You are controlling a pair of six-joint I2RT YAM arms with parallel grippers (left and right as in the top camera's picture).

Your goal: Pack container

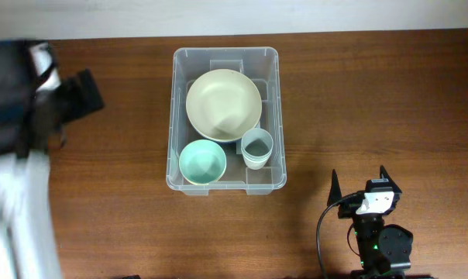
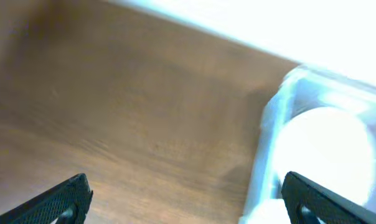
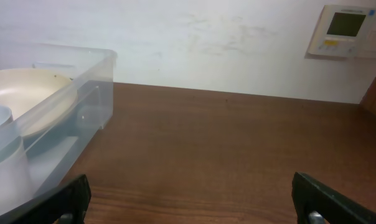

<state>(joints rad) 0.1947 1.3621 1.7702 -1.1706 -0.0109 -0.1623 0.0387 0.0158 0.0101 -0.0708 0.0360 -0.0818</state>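
The clear plastic container stands at the table's middle. It holds a large cream bowl, a mint bowl and a grey-blue cup. My left gripper is blurred at the far left, well apart from the container. In the left wrist view it is open and empty over bare wood, with the container's corner to its right. My right gripper is open and empty at the front right. In the right wrist view it faces bare wood, with the container, bowl and cup to its left.
The table is dark brown wood. The blurred pale shape at the front left is part of the left arm. A white wall with a thermostat panel stands behind the table's far edge.
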